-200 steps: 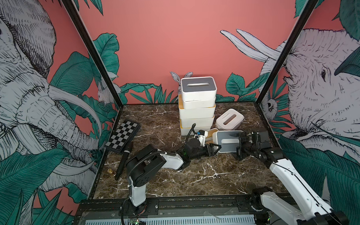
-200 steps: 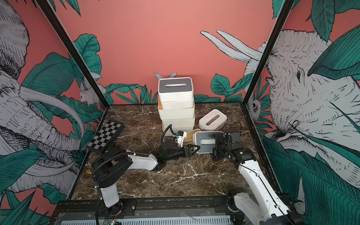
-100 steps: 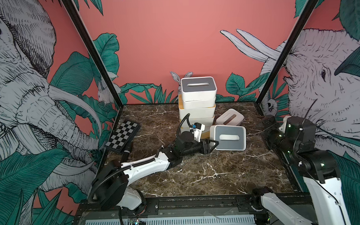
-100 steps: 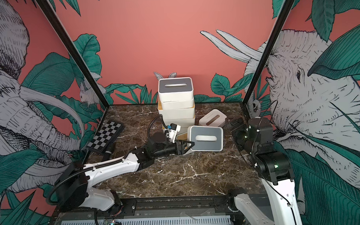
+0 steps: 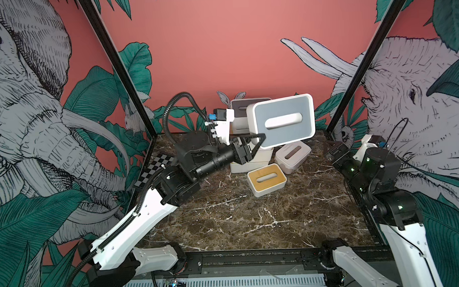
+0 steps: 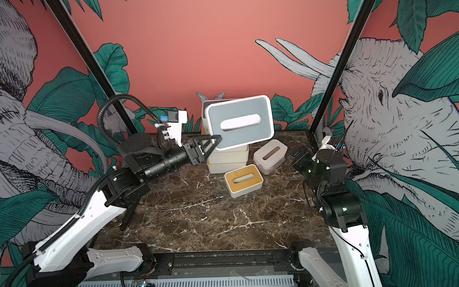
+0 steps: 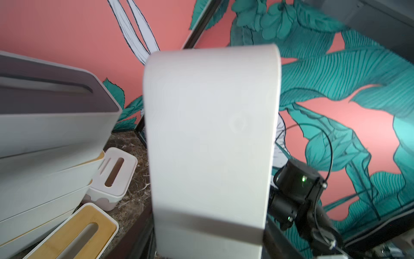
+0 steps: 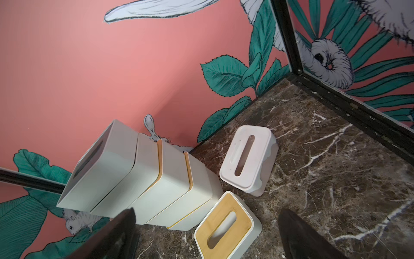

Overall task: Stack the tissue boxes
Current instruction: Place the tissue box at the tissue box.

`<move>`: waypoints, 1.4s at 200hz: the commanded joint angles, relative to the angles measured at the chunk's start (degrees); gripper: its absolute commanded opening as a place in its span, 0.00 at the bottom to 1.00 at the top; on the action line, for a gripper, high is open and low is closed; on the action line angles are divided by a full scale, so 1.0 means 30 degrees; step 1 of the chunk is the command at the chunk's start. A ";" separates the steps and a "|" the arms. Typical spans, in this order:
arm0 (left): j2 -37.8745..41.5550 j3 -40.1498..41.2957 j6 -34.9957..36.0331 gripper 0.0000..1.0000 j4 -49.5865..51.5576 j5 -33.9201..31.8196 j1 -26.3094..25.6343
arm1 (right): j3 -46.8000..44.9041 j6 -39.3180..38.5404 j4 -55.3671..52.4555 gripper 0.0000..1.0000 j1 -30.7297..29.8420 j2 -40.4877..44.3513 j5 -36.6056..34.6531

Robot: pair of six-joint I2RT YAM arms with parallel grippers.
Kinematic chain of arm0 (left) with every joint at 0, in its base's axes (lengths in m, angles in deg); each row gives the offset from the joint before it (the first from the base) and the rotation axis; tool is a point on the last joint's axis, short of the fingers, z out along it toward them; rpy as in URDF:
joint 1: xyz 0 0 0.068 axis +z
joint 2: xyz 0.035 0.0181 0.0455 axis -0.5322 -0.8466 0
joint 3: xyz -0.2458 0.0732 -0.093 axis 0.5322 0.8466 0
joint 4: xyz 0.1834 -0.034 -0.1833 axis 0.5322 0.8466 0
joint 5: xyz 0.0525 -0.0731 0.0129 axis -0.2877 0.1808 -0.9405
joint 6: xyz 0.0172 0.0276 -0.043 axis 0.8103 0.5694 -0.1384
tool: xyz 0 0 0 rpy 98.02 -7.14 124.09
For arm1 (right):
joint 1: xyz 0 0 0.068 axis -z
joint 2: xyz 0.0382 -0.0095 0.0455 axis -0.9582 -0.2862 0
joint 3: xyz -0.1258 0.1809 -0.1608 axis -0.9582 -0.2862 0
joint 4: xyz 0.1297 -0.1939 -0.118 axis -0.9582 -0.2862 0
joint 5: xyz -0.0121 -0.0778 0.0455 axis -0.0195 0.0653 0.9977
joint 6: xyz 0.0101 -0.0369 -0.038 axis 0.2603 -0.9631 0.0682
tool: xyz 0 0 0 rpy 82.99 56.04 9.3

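The left gripper holds a grey-lidded tissue box aloft and tilted, its jaws clamped on the box's lower corner, in front of the stack at the back of the desk; a bamboo-lidded box and a pink-drip box lie on the desk beside the stack; the right gripper hangs near the desk's right edge, jaws apart and empty.

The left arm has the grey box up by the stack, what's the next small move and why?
Probably carry the grey box over the stack and level it before lowering. The left gripper holds it by one end, tilted, in front of the stack's top rather than squarely above it.
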 commanded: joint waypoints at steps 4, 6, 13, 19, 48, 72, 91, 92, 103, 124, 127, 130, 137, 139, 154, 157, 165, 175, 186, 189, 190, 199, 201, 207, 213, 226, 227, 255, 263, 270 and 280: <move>-0.1850 -0.3666 -0.1214 0.48 0.1725 0.1001 0.2278 | -0.0113 -0.0795 0.2687 0.99 -0.0033 -0.0494 0.1834; -0.2057 -0.4107 -0.1191 0.48 0.2097 0.1111 0.2414 | -0.0138 -0.0755 0.2768 0.99 -0.0019 -0.0535 0.2029; -0.2849 -0.5464 -0.1322 0.48 0.2940 0.1761 0.3139 | -0.0227 -0.0617 0.2968 0.99 -0.0041 -0.0647 0.2447; -0.3455 -0.6455 -0.1667 0.48 0.3022 0.2517 0.3772 | -0.0264 -0.0540 0.3076 0.99 -0.0027 -0.0762 0.2782; -0.5474 -0.8365 -0.4188 0.47 0.1914 0.5543 0.6150 | -0.0498 -0.0839 0.3394 0.99 -0.0049 -0.0901 0.3786; -0.6413 -0.9419 -0.4838 0.47 0.1696 0.6866 0.7368 | -0.0722 -0.1254 0.2947 0.99 -0.0046 -0.0641 0.3396; -0.7252 -0.9745 -0.6361 0.47 0.0714 0.9005 0.8299 | -0.0935 -0.1227 0.2960 0.99 -0.0060 -0.0627 0.3652; -0.7286 -0.9744 -0.6448 0.47 0.0657 0.9061 0.8324 | -0.0936 -0.1218 0.2950 0.99 -0.0067 -0.0632 0.3659; -0.7612 -0.9746 -0.6801 0.48 0.0226 0.9548 0.8551 | -0.1043 -0.1103 0.2965 0.99 -0.0063 -0.0760 0.3877; -0.8612 -1.0912 -0.6844 0.48 0.0829 1.0626 0.8889 | -0.1169 -0.0834 0.3166 0.99 -0.0057 -0.1038 0.4530; -0.8705 -1.1027 -0.6852 0.48 0.0874 1.0734 0.8940 | -0.1186 -0.0808 0.3233 0.99 -0.0046 -0.1071 0.4620; -0.8816 -1.1140 -0.6846 0.48 0.0938 1.0828 0.8957 | -0.1199 -0.0776 0.3285 0.99 -0.0044 -0.1097 0.4671; -0.9093 -1.1410 -0.6813 0.48 0.1047 1.1127 0.8990 | -0.1286 -0.0720 0.3377 0.99 -0.0066 -0.1160 0.4747; -0.9155 -1.1492 -0.6802 0.48 0.1063 1.1194 0.8992 | -0.1288 -0.0692 0.3380 0.99 -0.0064 -0.1177 0.4756; -0.9603 -1.1903 -0.6710 0.48 0.1512 1.1617 0.9038 | -0.1325 -0.0698 0.3381 0.99 -0.0067 -0.1280 0.4782; -0.9694 -1.1949 -0.6685 0.48 0.1607 1.1656 0.9043 | -0.1319 -0.0711 0.3381 0.99 -0.0058 -0.1307 0.4790; -0.9822 -1.1888 -0.6690 0.48 0.1791 1.1747 0.9037 | -0.1340 -0.0741 0.3382 0.99 -0.0070 -0.1339 0.4793; -0.9965 -1.1837 -0.6732 0.47 0.1886 1.1864 0.9073 | -0.1395 -0.0756 0.3409 0.99 -0.0048 -0.1368 0.4762; -1.0073 -1.1789 -0.6750 0.47 0.1983 1.2023 0.9110 | -0.1380 -0.0771 0.3410 0.99 -0.0061 -0.1370 0.4773; -1.0100 -1.1778 -0.6727 0.47 0.1996 1.2058 0.9125 | -0.1428 -0.0771 0.3425 0.99 -0.0079 -0.1369 0.4756; -1.0117 -1.1785 -0.6719 0.47 0.2001 1.2067 0.9132 | -0.1432 -0.0771 0.3417 0.99 -0.0062 -0.1354 0.4738; -1.0156 -1.1793 -0.6582 0.47 0.2142 1.2148 0.9186 | -0.1449 -0.0773 0.3439 0.99 -0.0069 -0.1383 0.4757; -1.0161 -1.1793 -0.6569 0.47 0.2187 1.2160 0.9195 | -0.1461 -0.0772 0.3439 0.99 -0.0072 -0.1387 0.4752; -1.0190 -1.1793 -0.6443 0.47 0.2423 1.2190 0.9256 | -0.1516 -0.0771 0.3466 0.99 -0.0071 -0.1398 0.4751; -1.0233 -1.1750 -0.6368 0.47 0.2653 1.2210 0.9327 | -0.1521 -0.0778 0.3453 0.99 -0.0063 -0.1398 0.4743; -1.0274 -1.1560 -0.6306 0.47 0.2866 1.2294 0.9479 | -0.1558 -0.0771 0.3425 0.99 -0.0048 -0.1398 0.4699; -1.0277 -1.1574 -0.6303 0.47 0.2876 1.2302 0.9500 | -0.1555 -0.0771 0.3432 0.99 -0.0046 -0.1398 0.4695; -1.0453 -1.1558 -0.6162 0.47 0.3219 1.2557 0.9826 | -0.1787 -0.0654 0.3522 0.99 -0.0087 -0.1369 0.4729; -1.0525 -1.1558 -0.6103 0.47 0.3315 1.2632 0.9875 | -0.1841 -0.0630 0.3527 0.99 -0.0045 -0.1354 0.4756; -1.0591 -1.1558 -0.6051 0.47 0.3408 1.2661 0.9914 | -0.1887 -0.0603 0.3556 0.99 -0.0081 -0.1351 0.4749; -1.0655 -1.1544 -0.5952 0.47 0.3578 1.2695 0.9951 | -0.1904 -0.0612 0.3544 0.99 -0.0067 -0.1367 0.4805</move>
